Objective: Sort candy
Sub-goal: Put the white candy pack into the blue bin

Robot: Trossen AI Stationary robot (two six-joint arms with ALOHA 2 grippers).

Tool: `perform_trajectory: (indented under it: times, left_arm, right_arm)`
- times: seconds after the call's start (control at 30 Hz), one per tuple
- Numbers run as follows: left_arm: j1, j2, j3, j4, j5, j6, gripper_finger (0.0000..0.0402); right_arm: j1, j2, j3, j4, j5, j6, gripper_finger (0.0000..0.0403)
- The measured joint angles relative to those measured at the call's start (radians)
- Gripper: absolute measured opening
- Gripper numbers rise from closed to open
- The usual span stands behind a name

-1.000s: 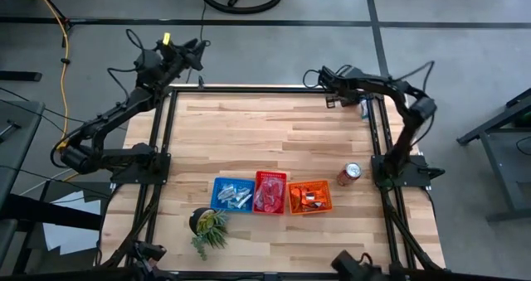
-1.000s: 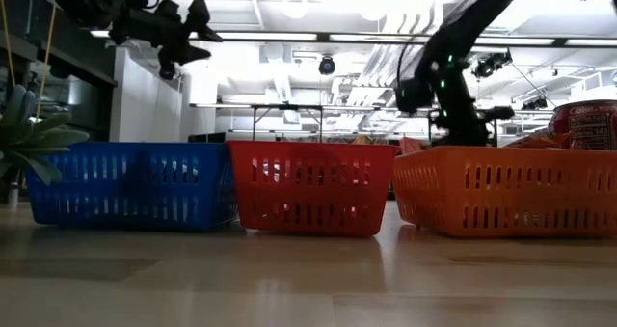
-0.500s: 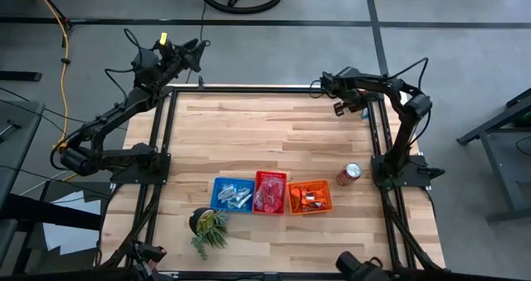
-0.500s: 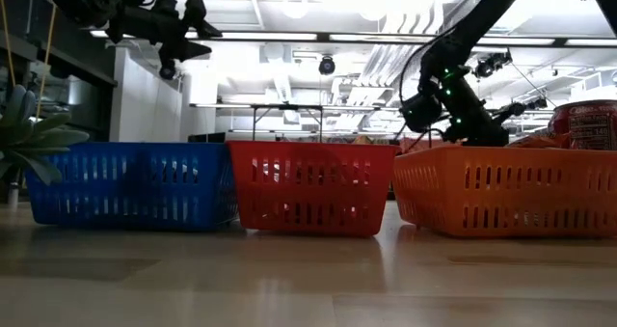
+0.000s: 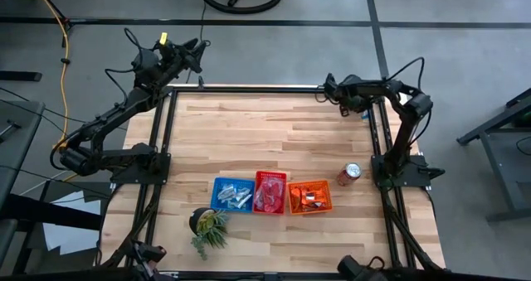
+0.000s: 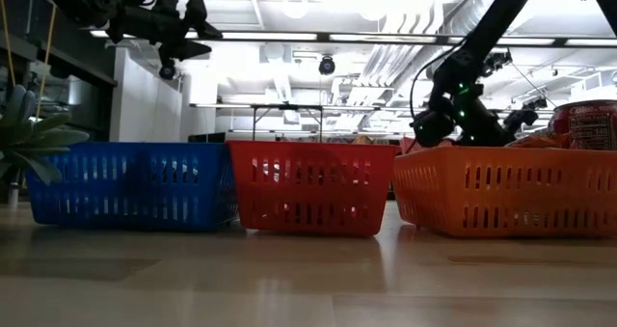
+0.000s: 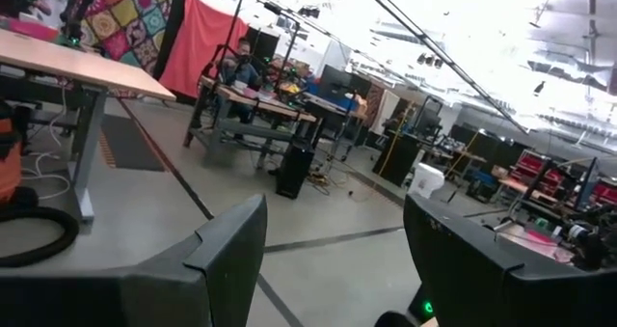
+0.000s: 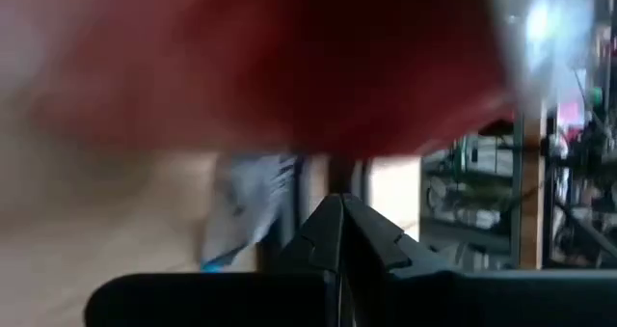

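Three small baskets stand in a row near the table's front: blue, red and orange, each holding candy packets. My right gripper is shut and slants down over the table's far right corner. In the right wrist view a blue and silver packet lies on the wood beside the shut fingertips, apart from them. A blurred red thing with a silvery end fills that view above them. My left gripper waits open, high beyond the far left corner, with nothing between its fingers.
A red soda can stands to the right of the orange basket. A small green potted plant sits in front of the blue basket. The dark frame rails run along the table's edges. Bare wood lies between the baskets and the far edge.
My right gripper has sunk toward the table at the far right corner and tipped further downward, staying shut. In the low view it has dropped behind the orange basket's rim.
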Motion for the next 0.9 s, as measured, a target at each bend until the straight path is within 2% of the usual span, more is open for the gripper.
perform_trajectory:
  times: [0.23,0.4,0.47,0.57,0.9]
  left_arm:
    - [-0.001,0.0,0.0,0.0,-0.005,-0.03,0.0232]
    - [-0.015,0.0,0.0,0.0,-0.005,-0.067,0.0232]
    - [-0.023,0.0,0.0,-0.001,-0.005,-0.068,0.0232]
    - [-0.038,0.0,0.0,-0.001,-0.005,-0.054,0.0232]
    - [-0.084,0.0,0.0,-0.001,-0.024,-0.053,0.0232]
  right_arm:
    - [0.033,-0.008,-0.117,0.213,0.001,-0.066,0.0]
    - [0.094,-0.009,-0.146,0.214,-0.011,-0.068,0.0]
    - [0.125,-0.003,-0.154,0.212,-0.09,-0.113,0.0]
    - [0.173,0.0,-0.161,0.207,-0.117,-0.158,0.0]
    - [0.331,0.001,-0.157,0.183,-0.149,-0.13,0.0]
